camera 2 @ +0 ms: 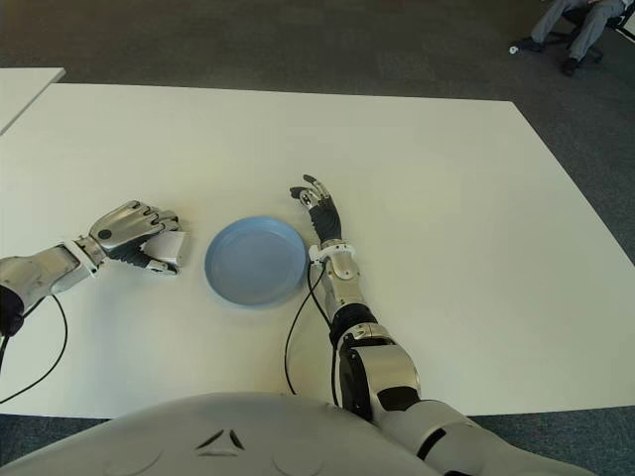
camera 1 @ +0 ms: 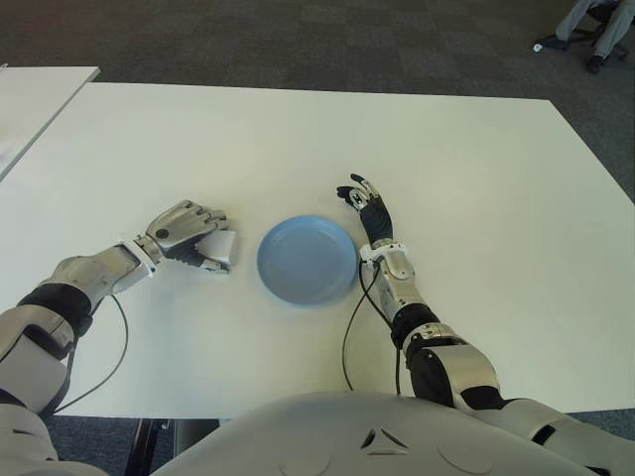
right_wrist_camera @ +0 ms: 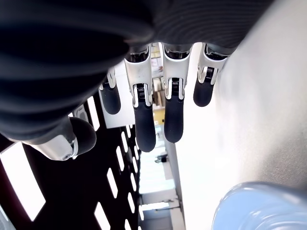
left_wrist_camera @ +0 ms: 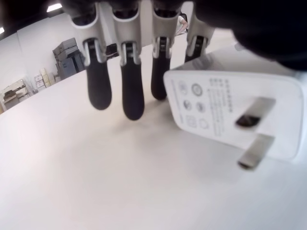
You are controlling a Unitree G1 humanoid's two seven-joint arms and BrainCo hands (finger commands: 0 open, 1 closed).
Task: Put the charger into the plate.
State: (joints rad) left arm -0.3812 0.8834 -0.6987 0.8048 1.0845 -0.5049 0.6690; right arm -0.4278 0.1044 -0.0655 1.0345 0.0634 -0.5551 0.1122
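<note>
The right hand (camera 1: 364, 201) shows at about two o'clock of the blue plate (camera 1: 308, 260), just beside its rim, fingers relaxed and spread with nothing in them; treat it as idle. The plate lies flat on the white bench (camera 1: 476, 178), and nothing is in it yet. At the plate's nine o'clock, the left hand (camera 1: 190, 235) is curled over the white charger (left_wrist_camera: 230, 112), which is just beside the plate but not over it. In the left wrist view, four dark fingers (left_wrist_camera: 132, 96) hang down past the far edge of the charger while its prong face points back toward the wrist; you cannot tell from here whether the thumb is pressing it, so judge the grip as loose at best, closed around the charger rather than firmly pinching it. The charger appears to be on or barely off the bench. The risks from here: a smooth, boxy body held mostly by one side could pivot or slip out as you lift, and its prongs could catch the plate's raised rim if you slide it across low, shoving the plate toward the right hand. Farthest off, at one o'clock, a seated person (camera 1: 595, 25) is well apart from the work.
</note>
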